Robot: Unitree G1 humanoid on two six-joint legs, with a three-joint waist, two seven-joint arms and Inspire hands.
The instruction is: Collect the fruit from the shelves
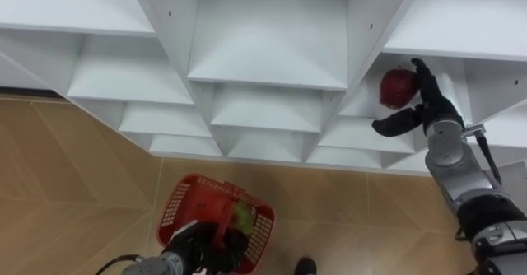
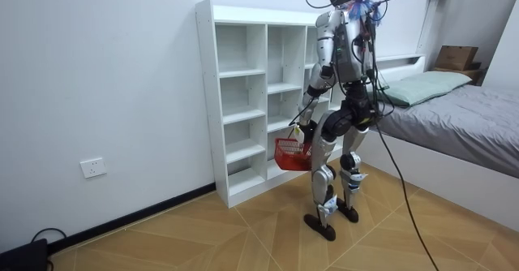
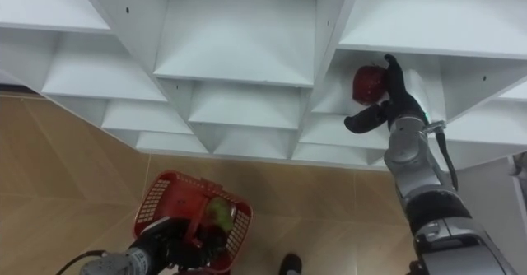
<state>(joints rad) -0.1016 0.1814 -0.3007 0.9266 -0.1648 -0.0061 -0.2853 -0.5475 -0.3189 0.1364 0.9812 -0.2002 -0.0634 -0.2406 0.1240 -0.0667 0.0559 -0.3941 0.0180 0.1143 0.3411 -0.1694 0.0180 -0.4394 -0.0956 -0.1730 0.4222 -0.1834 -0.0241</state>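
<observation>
A red apple (image 1: 397, 87) rests on a shelf in the right column of the white closet (image 1: 272, 53). My right hand (image 1: 428, 104) is at the apple, straight fingers against its right side and the thumb spread below it, so the hand is open. Low at the left, my left hand (image 1: 193, 246) is curled round the handle of a red mesh basket (image 1: 174, 205). A green fruit (image 1: 243, 217) lies in the basket. In the room view I stand upright facing the closet, with the basket (image 2: 289, 153) at thigh height.
The closet's other compartments (image 1: 268, 110) look bare. Wooden floor (image 1: 74, 184) lies below and to the left. In the room view a bed (image 2: 454, 117) stands close on the right, and a white wall (image 2: 105, 84) runs to the left of the closet.
</observation>
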